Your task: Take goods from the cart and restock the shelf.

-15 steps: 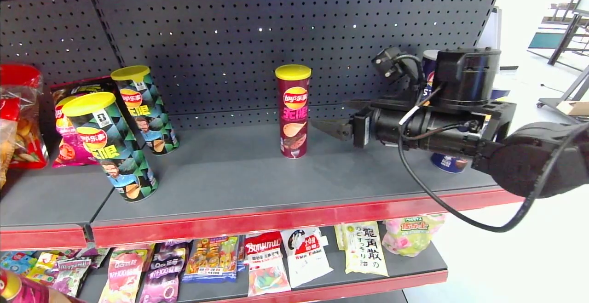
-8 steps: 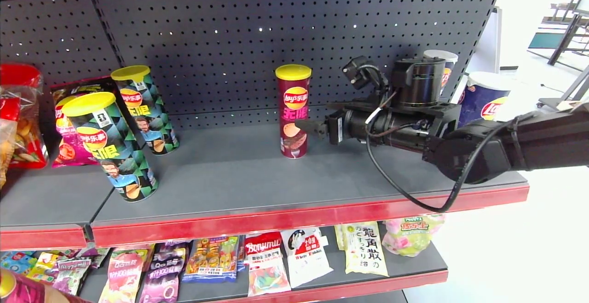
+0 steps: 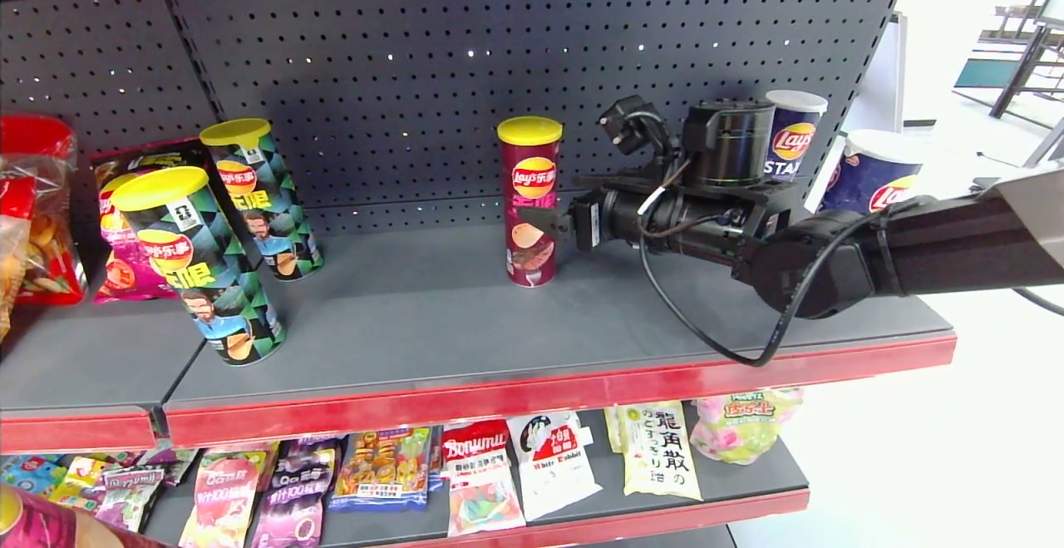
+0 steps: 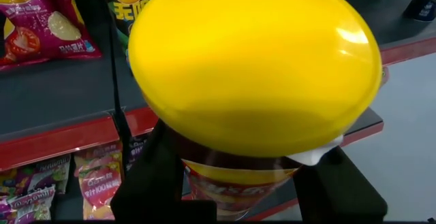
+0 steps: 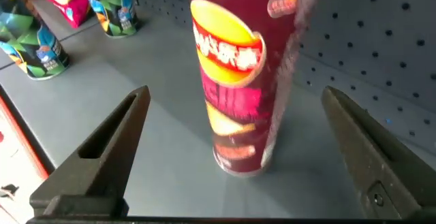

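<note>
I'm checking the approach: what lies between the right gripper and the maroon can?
Only bare grey shelf, seen in the right wrist view, between the open right gripper and the maroon can.

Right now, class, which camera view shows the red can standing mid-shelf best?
The head view: the red can stands whole, lid to base. The right wrist view has its body and base between the open fingers of the right gripper, top cut off. The left wrist view faces a second can.

Dark pegboard wall (image 3: 499,49); bright white floor (image 3: 939,465) right.
</note>
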You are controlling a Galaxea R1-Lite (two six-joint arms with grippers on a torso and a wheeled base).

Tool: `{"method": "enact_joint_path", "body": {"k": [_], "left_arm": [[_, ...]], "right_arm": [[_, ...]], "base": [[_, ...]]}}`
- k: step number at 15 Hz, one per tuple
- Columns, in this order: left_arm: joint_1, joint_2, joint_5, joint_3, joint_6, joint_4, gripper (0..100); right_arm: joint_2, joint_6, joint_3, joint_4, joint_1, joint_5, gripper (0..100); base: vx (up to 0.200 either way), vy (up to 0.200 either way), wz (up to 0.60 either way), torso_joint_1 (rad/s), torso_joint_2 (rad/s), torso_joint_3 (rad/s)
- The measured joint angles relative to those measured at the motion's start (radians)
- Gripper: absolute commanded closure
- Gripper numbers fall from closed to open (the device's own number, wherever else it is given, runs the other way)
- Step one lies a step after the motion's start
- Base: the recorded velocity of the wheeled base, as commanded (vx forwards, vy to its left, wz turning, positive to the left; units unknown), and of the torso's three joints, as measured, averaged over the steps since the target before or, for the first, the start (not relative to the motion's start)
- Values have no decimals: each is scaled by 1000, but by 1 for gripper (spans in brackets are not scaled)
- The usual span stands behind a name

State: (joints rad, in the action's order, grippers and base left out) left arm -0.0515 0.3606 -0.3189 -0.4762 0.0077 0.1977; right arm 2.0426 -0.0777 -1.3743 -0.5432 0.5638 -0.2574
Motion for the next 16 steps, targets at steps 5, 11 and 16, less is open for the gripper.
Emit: {"method": "enact_joint_path", "body": {"k": [5,11,16], "left_arm": [[0,1,-1,2,0,1,100],[0,2,-3,6,0,1,100],[0,1,-4,7,0,1,100]], "right_arm": [[34,1,-38,1,3,3,0],[93,0,-114,4,9,9,0],[132,1,-162,6,9,9,0]], "base": [[0,0,0,0,0,0],[0,0,0,0,0,0],[0,0,0,0,0,0]]}}
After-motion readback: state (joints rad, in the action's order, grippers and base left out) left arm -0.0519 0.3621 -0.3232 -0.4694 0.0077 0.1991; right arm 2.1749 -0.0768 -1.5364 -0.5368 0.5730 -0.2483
